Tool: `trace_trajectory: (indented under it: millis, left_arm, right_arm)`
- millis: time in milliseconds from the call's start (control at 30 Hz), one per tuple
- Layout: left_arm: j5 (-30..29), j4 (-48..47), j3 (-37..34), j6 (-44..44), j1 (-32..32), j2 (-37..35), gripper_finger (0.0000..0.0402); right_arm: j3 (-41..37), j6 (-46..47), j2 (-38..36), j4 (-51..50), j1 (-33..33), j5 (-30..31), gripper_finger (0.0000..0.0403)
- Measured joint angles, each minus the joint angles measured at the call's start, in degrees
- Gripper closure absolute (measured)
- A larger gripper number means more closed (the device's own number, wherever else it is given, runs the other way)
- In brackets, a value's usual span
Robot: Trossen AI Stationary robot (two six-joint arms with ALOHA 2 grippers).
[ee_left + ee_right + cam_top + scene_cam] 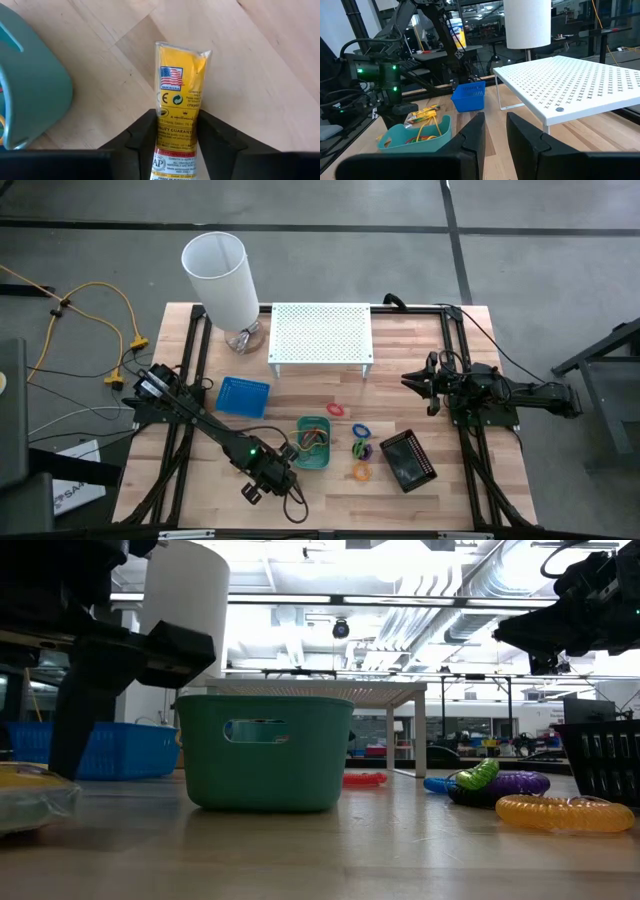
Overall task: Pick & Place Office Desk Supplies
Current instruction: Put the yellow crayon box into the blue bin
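One yellow crayon packet (177, 107) — clenched between left pincer (178, 131) fingers, beside green tray (30, 85).

A green tray (264, 751) stands mid-surface, a blue tray (120, 749) behind it, with red (364, 779), purple (517, 783) and orange rings (565, 812) alongside.

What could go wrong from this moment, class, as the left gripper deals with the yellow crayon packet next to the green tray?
1. The left gripper straddles the middle of the yellow crayon packet, and the glossy wrapper may slip or droop when lifted.
2. The green tray sits close beside the left gripper and already holds items, so a swing toward it could nudge it or spill them.
3. The coloured rings lie loose near the tray and might scatter if it shifts. The right gripper waits near the white perforated shelf.
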Motion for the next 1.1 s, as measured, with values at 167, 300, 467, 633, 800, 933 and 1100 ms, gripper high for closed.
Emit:
trace_trajectory:
  millis: [167, 300, 467, 633, 800, 933, 1100]
  left_arm:
    - [0.0, -0.1, 0.0, -0.2, 0.0, -0.2, 0.0279]
    - [-0.3, -1.1, 0.0, -0.3, 0.0, -2.2, 0.0280]
    - [-2.1, -4.1, 0.0, -0.6, 0.0, -6.3, 0.0280]
    - [-4.2, -8.8, 0.0, -2.4, 0.0, -12.4, 0.0280]
    - [-8.5, -13.6, 0.0, -4.2, 0.1, -18.2, 0.0280]
    - [-9.1, -16.5, 0.0, -8.9, 0.6, -19.9, 0.0280]
    - [-6.4, -22.3, 0.0, -14.1, 4.2, -20.3, 0.0280]
  right_arm:
    - [0.0, 0.0, 0.0, 0.0, 0.0, 0.0, 0.0337]
    - [0.0, 0.0, 0.0, 0.0, 0.0, 0.0, 0.0337]
    - [0.0, 0.0, 0.0, 0.0, 0.0, 0.0, 0.0337]
    - [0.0, 0.0, 0.0, 0.0, 0.0, 0.0, 0.0337]
    - [0.0, 0.0, 0.0, 0.0, 0.0, 0.0, 0.0337]
    - [0.0, 0.0, 0.0, 0.0, 0.0, 0.0, 0.0337]
    - [0.0, 0.0, 0.0, 0.0, 0.0, 0.0, 0.0337]
